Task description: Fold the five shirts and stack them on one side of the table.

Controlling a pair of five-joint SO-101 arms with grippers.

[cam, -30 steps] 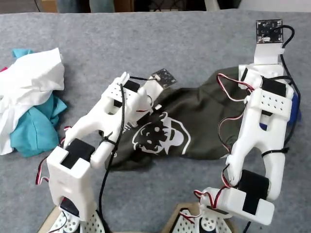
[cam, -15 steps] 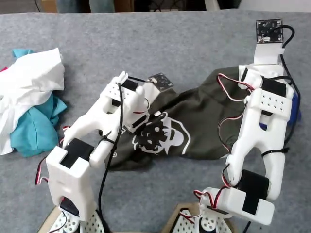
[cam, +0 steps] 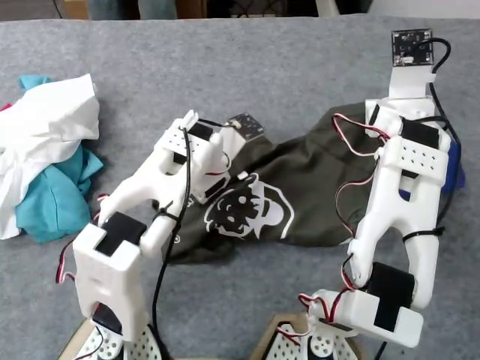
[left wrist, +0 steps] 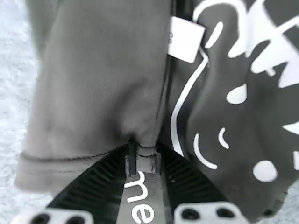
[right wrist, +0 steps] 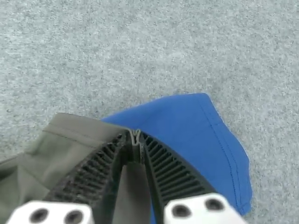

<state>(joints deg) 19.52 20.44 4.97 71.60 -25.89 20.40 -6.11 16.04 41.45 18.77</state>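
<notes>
Grey felt-like cloth [cam: 225, 67] covers the whole table. A dark olive cotton shirt with a white cartoon print [cam: 300, 187] lies rumpled across the middle of it, stretched between the two white arms. It is not folded; its cloth bunches and creases, with the printed side facing up.

The left gripper [left wrist: 142, 156] has its ribbed black jaws closing on a raised fold of the olive shirt, just beside the white lines of the print. A small white sewn-in label [left wrist: 186, 38] sits on the fabric a little past the jaws, and a stitched hem runs along the edge close to the jaws.

The right gripper [right wrist: 135, 142] is at the shirt's other end, its jaws closed, nipping a thin edge of the olive cloth. Right under that spot a bright blue shirt [right wrist: 196, 140] lies flat on the grey cloth, sticking out beyond the olive hem. From above, a strip of the blue peeks out beside the right arm.

Over at the left side of the table, well apart from the olive shirt, a crumpled white shirt [cam: 45, 124] is heaped on top of a teal shirt [cam: 52, 202]. The two touch in one loose pile.
</notes>
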